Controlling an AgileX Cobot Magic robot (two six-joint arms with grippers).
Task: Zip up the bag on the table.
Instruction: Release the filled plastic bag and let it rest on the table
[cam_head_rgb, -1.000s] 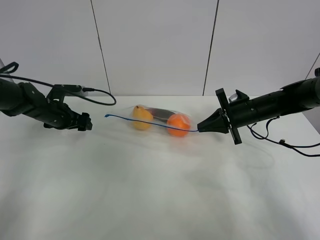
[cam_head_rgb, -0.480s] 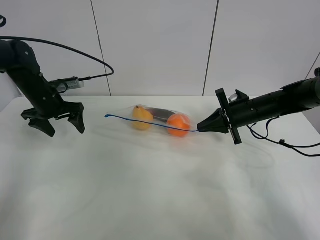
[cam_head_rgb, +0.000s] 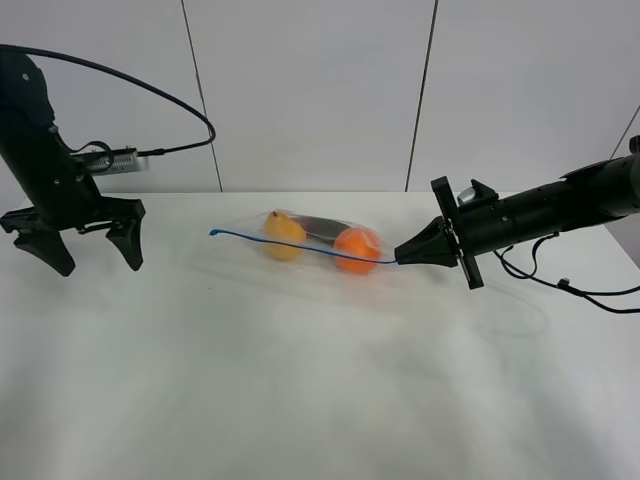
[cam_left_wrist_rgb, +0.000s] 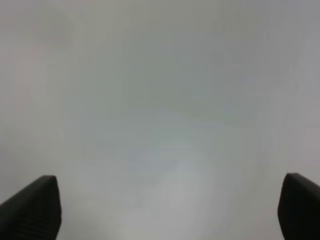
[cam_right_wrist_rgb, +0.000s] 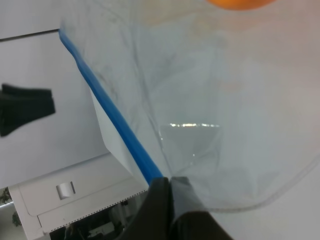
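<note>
The clear bag (cam_head_rgb: 310, 243) lies on the white table (cam_head_rgb: 320, 380) at the back middle, with a yellow-orange fruit (cam_head_rgb: 284, 234), an orange fruit (cam_head_rgb: 357, 246) and a dark object (cam_head_rgb: 318, 228) inside. Its blue zipper strip (cam_head_rgb: 290, 246) runs from the left end to my right gripper (cam_head_rgb: 400, 258), which is shut on the strip's right end; the right wrist view shows the strip (cam_right_wrist_rgb: 112, 117) entering the closed fingers (cam_right_wrist_rgb: 161, 210). My left gripper (cam_head_rgb: 85, 246) is open and empty, raised at the far left, well away from the bag. The left wrist view shows only its fingertips (cam_left_wrist_rgb: 32, 207) over bare table.
Black cables (cam_head_rgb: 570, 285) trail on the table by the right arm. A cable (cam_head_rgb: 170, 95) loops above the left arm. A white panelled wall (cam_head_rgb: 310, 90) stands behind the table.
My left arm has swung up and away to the left, from near the bag's left end, and its gripper has opened. The right gripper and the bag have not moved.
</note>
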